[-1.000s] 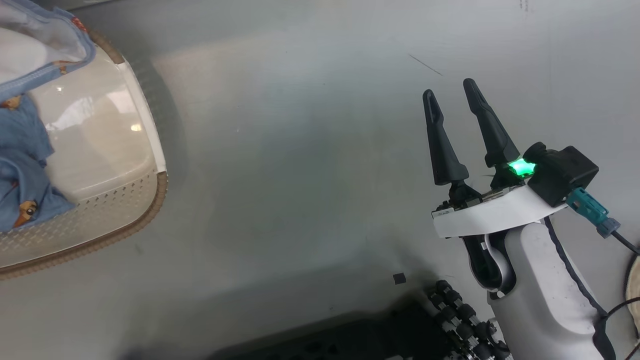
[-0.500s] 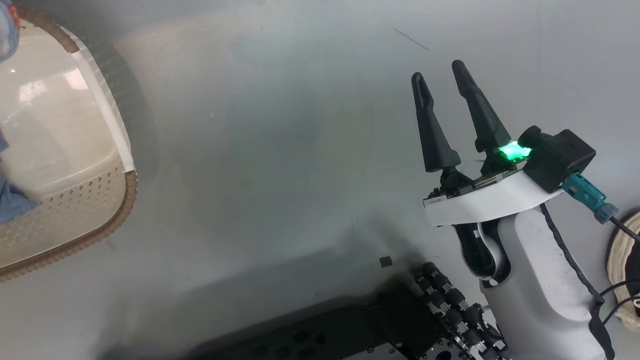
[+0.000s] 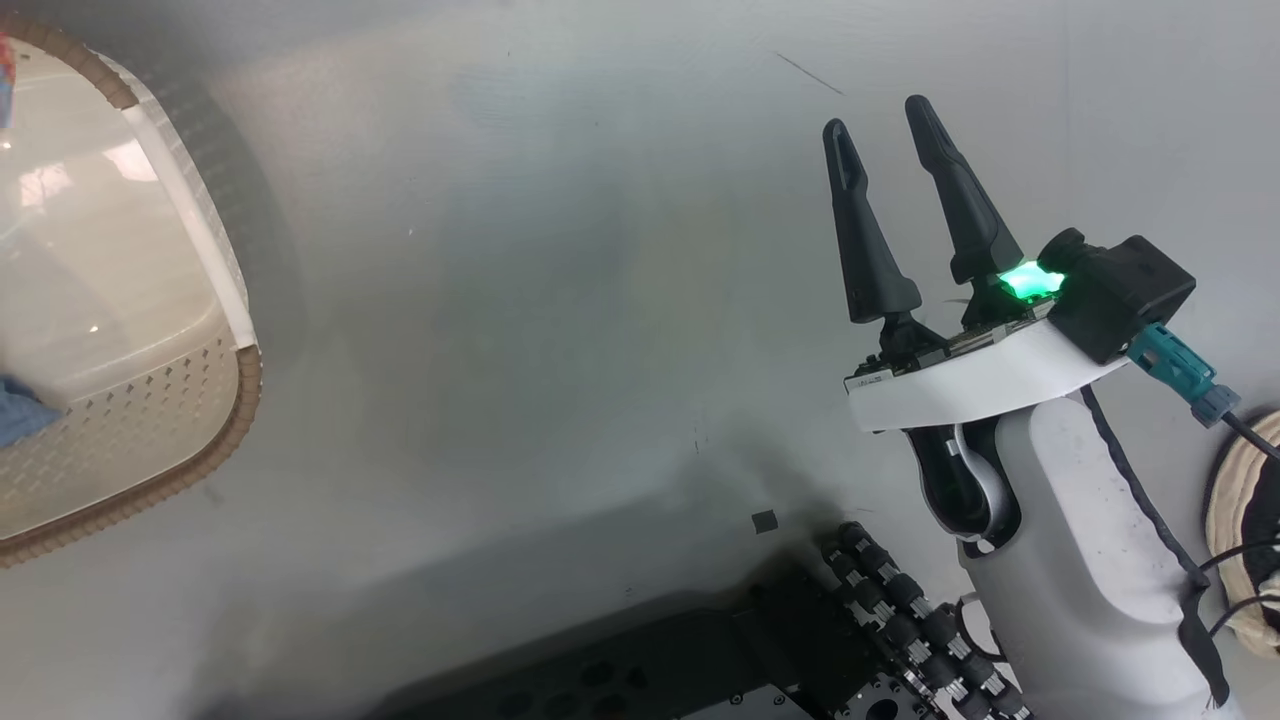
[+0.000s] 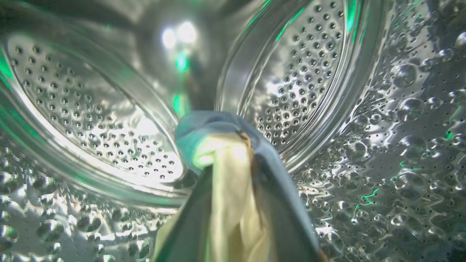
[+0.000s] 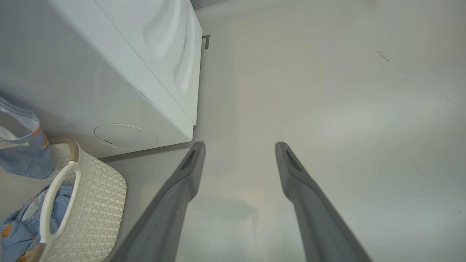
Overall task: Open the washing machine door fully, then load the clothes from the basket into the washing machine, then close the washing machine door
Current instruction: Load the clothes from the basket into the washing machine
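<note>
Apparently left tool (image 4: 233,163) grips clothes (image 4: 235,207) inside drum (image 4: 102,109).

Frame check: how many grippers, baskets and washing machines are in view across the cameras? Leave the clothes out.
Grippers: 2 (right gripper, left gripper)
Baskets: 1 (basket)
Washing machines: 1 (washing machine)
Total: 4

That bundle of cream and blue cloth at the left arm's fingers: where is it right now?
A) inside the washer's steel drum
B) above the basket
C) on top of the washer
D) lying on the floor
A: in the left wrist view the cream and blue cloth hangs with the perforated steel drum curving all around it.
</note>
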Tool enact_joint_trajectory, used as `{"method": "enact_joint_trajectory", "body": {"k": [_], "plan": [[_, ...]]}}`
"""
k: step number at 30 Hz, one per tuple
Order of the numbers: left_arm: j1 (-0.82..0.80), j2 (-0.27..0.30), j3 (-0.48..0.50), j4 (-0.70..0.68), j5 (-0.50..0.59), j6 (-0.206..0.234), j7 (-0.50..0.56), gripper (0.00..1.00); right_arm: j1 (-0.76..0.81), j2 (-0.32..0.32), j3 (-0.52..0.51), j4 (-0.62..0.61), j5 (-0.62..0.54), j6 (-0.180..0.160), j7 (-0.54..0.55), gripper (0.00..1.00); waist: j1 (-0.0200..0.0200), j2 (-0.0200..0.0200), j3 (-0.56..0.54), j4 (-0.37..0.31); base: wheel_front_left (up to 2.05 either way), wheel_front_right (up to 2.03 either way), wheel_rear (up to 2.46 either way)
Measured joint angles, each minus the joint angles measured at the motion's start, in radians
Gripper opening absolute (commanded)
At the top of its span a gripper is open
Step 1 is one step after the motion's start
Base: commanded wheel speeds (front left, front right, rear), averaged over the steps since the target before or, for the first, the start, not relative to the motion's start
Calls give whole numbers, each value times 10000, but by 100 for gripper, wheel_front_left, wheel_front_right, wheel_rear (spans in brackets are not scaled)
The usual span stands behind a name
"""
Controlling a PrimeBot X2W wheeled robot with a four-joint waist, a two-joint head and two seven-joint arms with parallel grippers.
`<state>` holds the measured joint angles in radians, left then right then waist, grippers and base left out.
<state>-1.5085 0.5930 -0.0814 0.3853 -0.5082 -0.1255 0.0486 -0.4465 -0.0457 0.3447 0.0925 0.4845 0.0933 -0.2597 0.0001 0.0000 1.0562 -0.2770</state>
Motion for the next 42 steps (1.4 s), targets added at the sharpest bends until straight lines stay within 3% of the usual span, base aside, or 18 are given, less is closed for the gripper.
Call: {"method": "enact_joint_trajectory", "body": {"k": [13,28,42], "plan": [[615,-35,516,895,-267,0,-736,100,-64,-8,-353,127,-71,-94,0,100,0,0,-446,321,0,0,0],[1642,-713,485,924,-610,0,-1693,100,-67,-33,-725,238,-443,-163,0,100,0,0,-984,845,0,0,0],[3557,-1089,468,374,-568,0,-2801,100,49,-44,-909,284,-796,-165,0,100,0,0,-1358,1315,0,0,0]]}}
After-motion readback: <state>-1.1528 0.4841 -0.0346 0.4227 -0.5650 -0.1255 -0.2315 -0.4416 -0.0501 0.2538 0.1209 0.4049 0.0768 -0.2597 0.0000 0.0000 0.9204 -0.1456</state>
